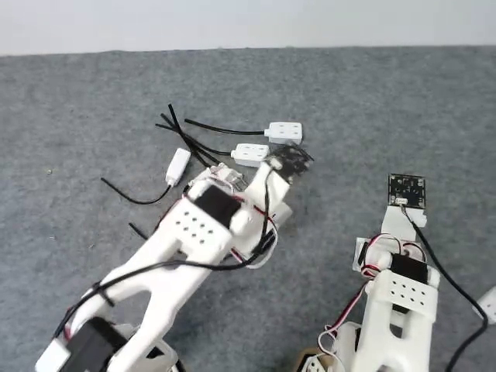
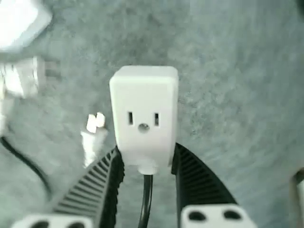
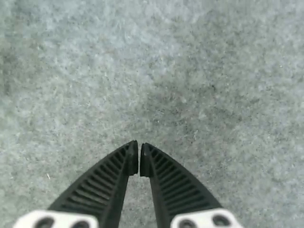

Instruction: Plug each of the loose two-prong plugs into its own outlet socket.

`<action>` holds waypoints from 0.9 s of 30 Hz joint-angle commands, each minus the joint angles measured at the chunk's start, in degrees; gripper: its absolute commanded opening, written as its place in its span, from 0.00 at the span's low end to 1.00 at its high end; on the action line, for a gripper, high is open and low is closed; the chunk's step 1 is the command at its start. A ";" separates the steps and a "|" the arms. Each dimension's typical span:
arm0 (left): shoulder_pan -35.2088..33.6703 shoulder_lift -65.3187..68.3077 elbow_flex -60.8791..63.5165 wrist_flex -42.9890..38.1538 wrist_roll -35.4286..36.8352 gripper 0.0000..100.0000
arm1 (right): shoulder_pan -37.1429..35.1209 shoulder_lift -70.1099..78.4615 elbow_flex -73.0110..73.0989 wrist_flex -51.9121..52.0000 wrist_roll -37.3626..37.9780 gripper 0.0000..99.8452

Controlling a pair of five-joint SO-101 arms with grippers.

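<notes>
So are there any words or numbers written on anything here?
None can be read.
The outlet socket in the left hand has only slots, no writing.
The small black board on the right arm: any print is too tiny to read.

You have a grey, fuzzy mat [image 1: 387,101] spread over the whole table. It lies beneath both pairs of jaws and runs on ahead of them and out to either side. Just ahead of the right arm's jaws its nap looks slightly darker. Well beyond the jaws, past the mat's far edge, you'll see a plain pale wall [image 1: 248,23].
</notes>
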 commanded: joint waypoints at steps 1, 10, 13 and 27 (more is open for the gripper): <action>0.44 -3.78 3.47 -2.90 17.41 0.01 | -0.40 -1.36 -0.26 -1.01 0.88 0.02; -2.73 2.64 15.78 -17.41 18.64 0.01 | -0.31 -1.36 -0.18 -1.01 0.88 0.02; -2.73 6.24 15.60 -18.37 18.81 0.05 | -0.40 -1.36 -0.18 -1.01 0.88 0.02; -1.49 1.05 15.87 -16.35 23.21 0.29 | -0.57 -1.36 -0.09 -1.10 2.37 0.02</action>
